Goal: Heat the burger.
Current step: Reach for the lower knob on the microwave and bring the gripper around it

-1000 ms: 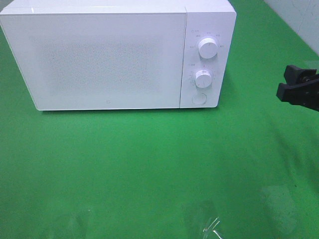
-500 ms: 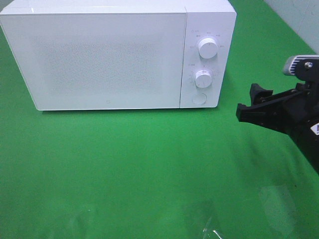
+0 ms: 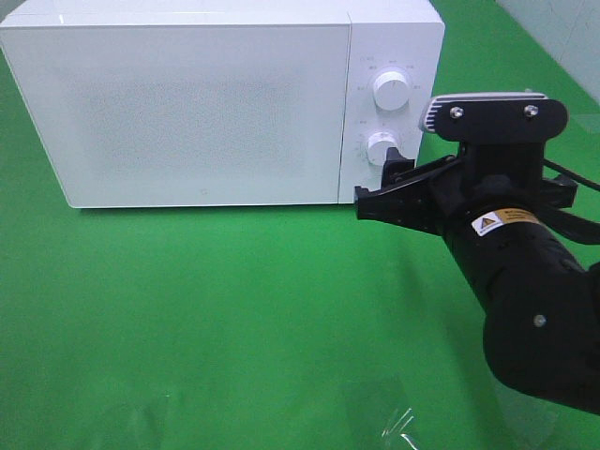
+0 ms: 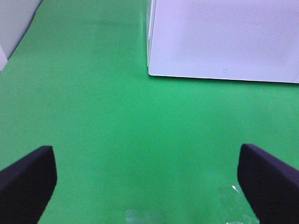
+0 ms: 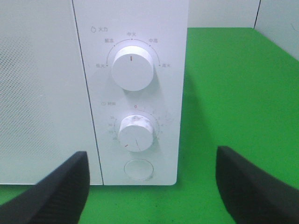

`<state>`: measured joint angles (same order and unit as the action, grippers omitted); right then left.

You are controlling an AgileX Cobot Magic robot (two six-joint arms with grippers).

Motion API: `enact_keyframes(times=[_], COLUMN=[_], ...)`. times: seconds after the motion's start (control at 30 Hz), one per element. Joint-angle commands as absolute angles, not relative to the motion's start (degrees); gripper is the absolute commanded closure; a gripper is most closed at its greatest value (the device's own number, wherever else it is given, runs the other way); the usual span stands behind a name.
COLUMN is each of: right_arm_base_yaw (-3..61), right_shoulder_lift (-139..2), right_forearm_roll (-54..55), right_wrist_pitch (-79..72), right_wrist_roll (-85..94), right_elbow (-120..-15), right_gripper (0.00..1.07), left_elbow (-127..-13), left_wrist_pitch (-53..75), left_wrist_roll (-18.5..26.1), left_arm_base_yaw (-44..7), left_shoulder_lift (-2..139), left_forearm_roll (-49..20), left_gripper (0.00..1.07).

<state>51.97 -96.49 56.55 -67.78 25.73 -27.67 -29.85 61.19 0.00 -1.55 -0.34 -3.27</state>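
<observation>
The burger is out of view. The white microwave [image 3: 206,103] stands at the back of the green table with its door closed. My right gripper [image 3: 377,183] is open, right in front of the control panel, its fingers close to the lower knob [image 3: 382,147]. In the right wrist view the right gripper [image 5: 152,186] faces the upper knob [image 5: 132,69], the lower knob [image 5: 136,132] and the round button [image 5: 138,169], with nothing between its fingers. My left gripper [image 4: 147,186] is open and empty over bare cloth, well short of the microwave [image 4: 224,37].
Green cloth [image 3: 187,309] covers the table. A crumpled bit of clear plastic [image 3: 398,427] lies at the front edge. A pale wall [image 3: 562,28] borders the back right corner.
My right arm has swung in from the right edge of the exterior high view, leftward to the microwave's control panel. The microwave has not moved.
</observation>
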Motion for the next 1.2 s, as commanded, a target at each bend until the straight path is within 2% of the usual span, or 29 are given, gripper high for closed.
enact_keyframes(times=[0.03, 0.37, 0.93, 1.2], right_arm_base_yaw=[52.1, 51.9, 43.2, 41.1], right_shoulder_lift=[-98.1, -104.5, -112.4, -115.4], right_forearm_roll=[56.6, 55.8, 50.1, 48.5], right_wrist_pitch=[-68.6, -71.5, -65.8, -64.9], right_wrist_roll=[26.7, 27.6, 25.8, 23.6], right_elbow=[-29.7, -36.4, -44.1, -46.7], right_gripper=[0.32, 0.32, 0.32, 0.32], left_elbow=[-29.7, -29.7, -29.7, -29.7], left_wrist_pitch=[61.2, 61.2, 61.2, 61.2], left_wrist_roll=[0.0, 0.0, 0.0, 0.0], left_arm_base_yaw=[-1.5, -1.5, -1.5, -1.5], left_shoulder_lift=[-1.5, -1.5, -1.5, -1.5], left_forearm_roll=[-3.2, -3.2, -3.2, -3.2], left_gripper=[0.09, 0.09, 0.09, 0.09])
